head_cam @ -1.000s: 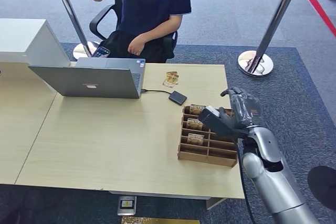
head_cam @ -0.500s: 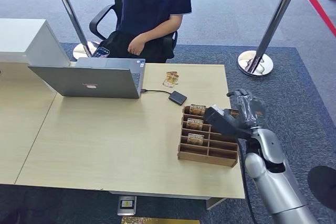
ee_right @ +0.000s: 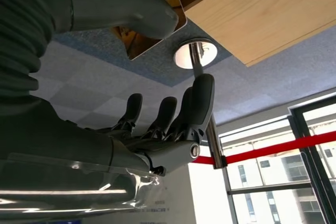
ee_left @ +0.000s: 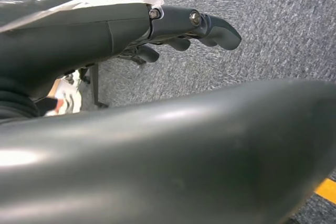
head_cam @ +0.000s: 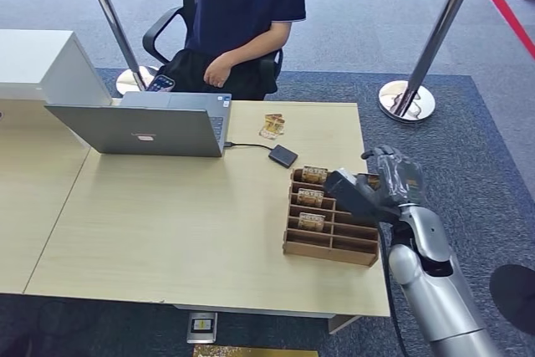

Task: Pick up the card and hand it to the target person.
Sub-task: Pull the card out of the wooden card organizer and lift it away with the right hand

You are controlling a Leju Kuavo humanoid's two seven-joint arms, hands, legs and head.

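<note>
The right hand [head_cam: 379, 186], at lower right of the frame, is hovering over the wooden rack [head_cam: 330, 216], released, fingers apart. Next: lowering to pinch a card [head_cam: 313, 175].

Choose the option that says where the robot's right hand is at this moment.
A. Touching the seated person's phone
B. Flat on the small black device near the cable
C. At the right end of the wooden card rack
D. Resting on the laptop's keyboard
C: in the head view the right hand is at the right end of the wooden card rack, apart from the laptop.
</note>
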